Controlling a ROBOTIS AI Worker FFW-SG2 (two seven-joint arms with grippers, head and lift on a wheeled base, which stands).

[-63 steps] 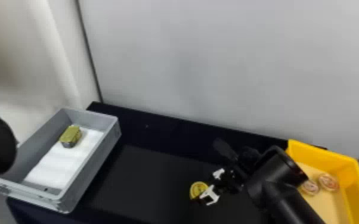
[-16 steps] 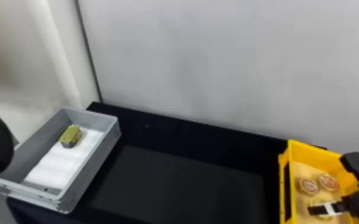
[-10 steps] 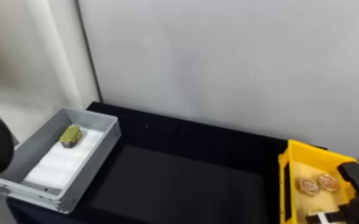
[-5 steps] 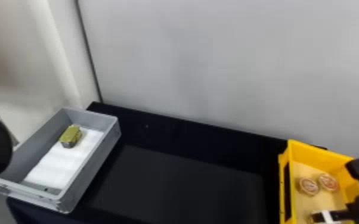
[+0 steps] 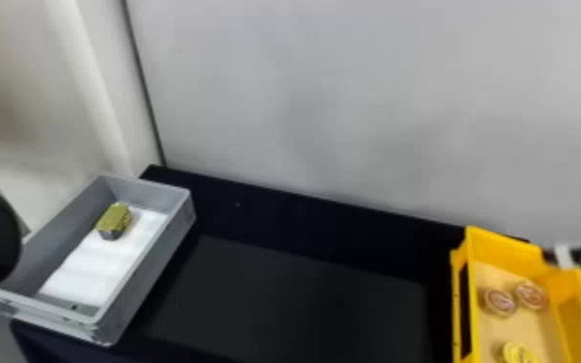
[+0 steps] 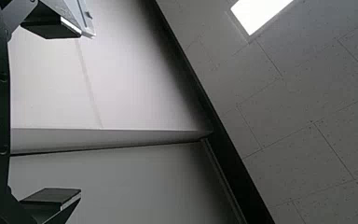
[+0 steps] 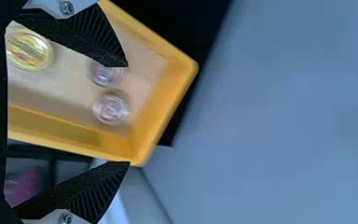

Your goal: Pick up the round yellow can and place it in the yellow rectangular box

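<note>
Rising in the head view, the right claw (image 7: 128, 114) is leaving the yellow can (image 5: 518, 353) below it, inside the yellow box (image 5: 502, 244). In the left wrist view, the left claw (image 6: 86, 114) is gaping. In the right wrist view, the right claw is spreading wide, empty; it should be easing clear, never snagging the rim.

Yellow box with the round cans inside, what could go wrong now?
The right claw is open and well above the yellow box, so it is unlikely to bump the box. A hard bump could slide the yellow can inside, maybe into the two reddish cans.
</note>
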